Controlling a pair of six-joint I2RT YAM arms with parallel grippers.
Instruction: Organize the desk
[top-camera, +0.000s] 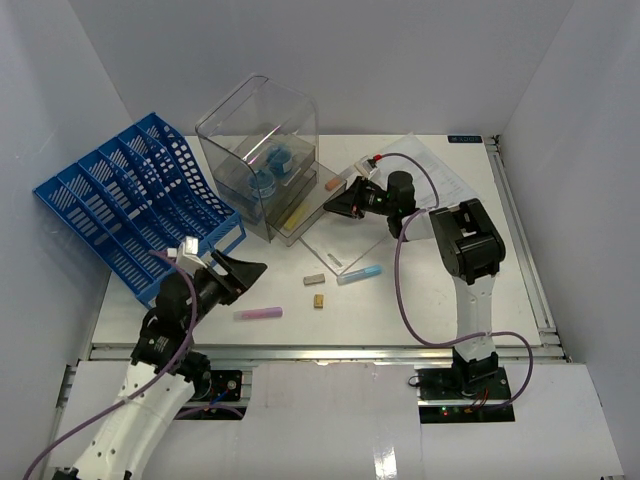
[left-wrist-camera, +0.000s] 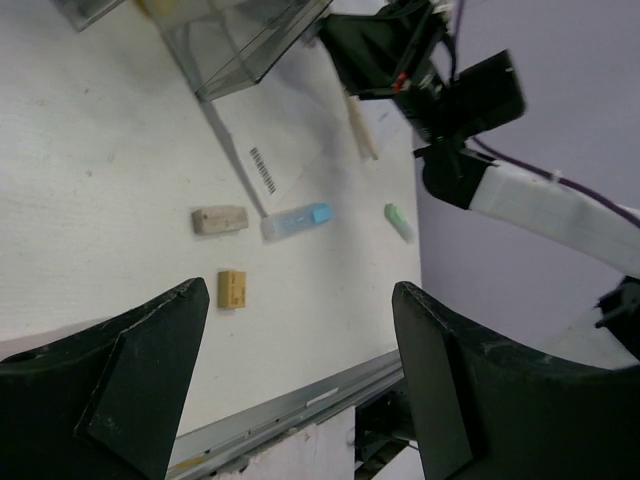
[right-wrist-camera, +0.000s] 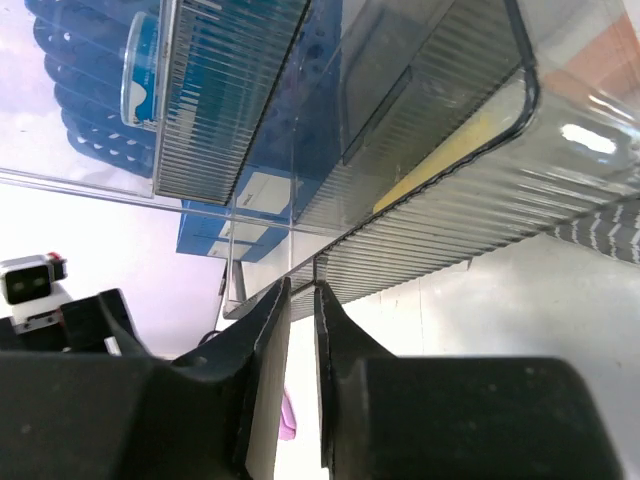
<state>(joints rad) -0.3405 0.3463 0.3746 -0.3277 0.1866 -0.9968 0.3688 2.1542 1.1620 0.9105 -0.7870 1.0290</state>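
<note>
We record the large flat white desk beneath both arms, the left gripper with jaws wide apart, the right gripper with jaws nearly together beside the clear plastic bin; we advise centring the left over the pink cylindrical marker before closing

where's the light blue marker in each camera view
Top external: the light blue marker lies near the middle of the desk, right of the beige eraser.
Left wrist: the marker is near the centre of the frame, just right of the eraser.
Right wrist: not in it.
Shared landmark: the clear bin, seen in all three views.
</note>
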